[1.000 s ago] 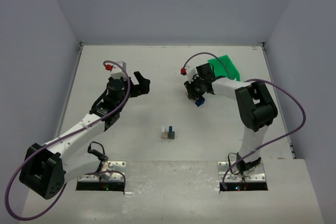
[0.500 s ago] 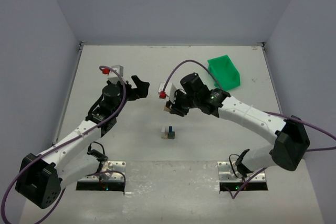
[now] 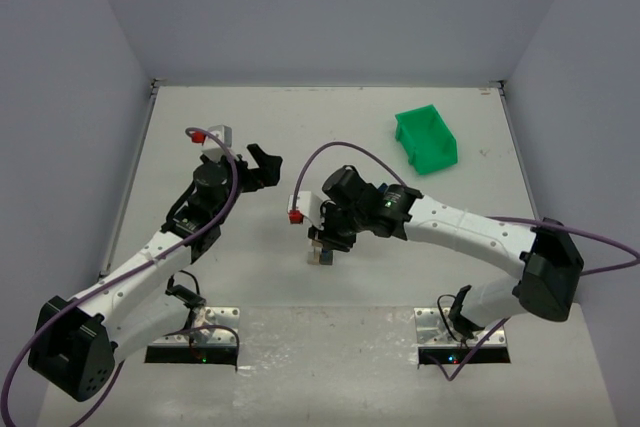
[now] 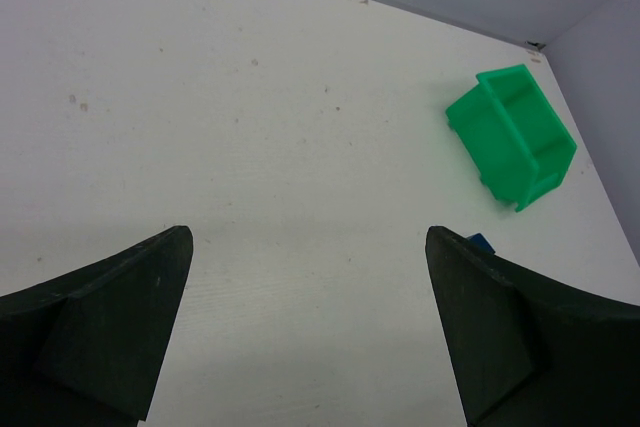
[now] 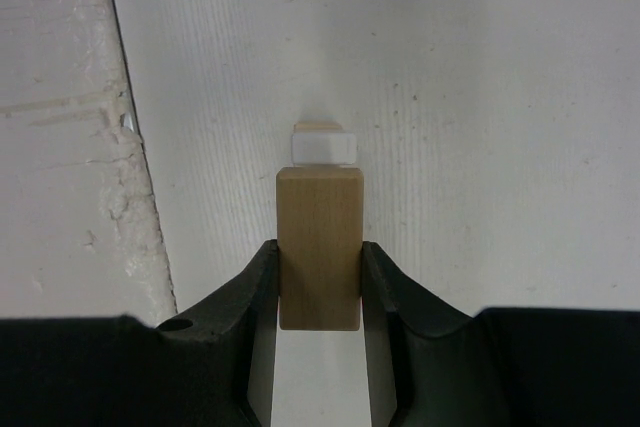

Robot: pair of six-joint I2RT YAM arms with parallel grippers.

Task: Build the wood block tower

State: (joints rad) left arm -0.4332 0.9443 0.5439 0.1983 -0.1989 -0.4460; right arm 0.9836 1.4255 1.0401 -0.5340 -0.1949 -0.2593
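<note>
Currently right end effector [image 5: 318, 252] clamps smooth tan oblong block [image 5: 320, 232]; left end effector [image 4: 308, 237] wide.

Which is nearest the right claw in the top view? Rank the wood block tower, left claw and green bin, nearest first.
1. wood block tower: mid-table, right by the right claw.
2. left claw: to the left, farther back.
3. green bin: back right, farthest.

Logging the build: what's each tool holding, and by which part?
The right tool pinches a tan wooden block by its two long sides, at the end nearer the wrist. The left tool is open, holding nothing.
</note>
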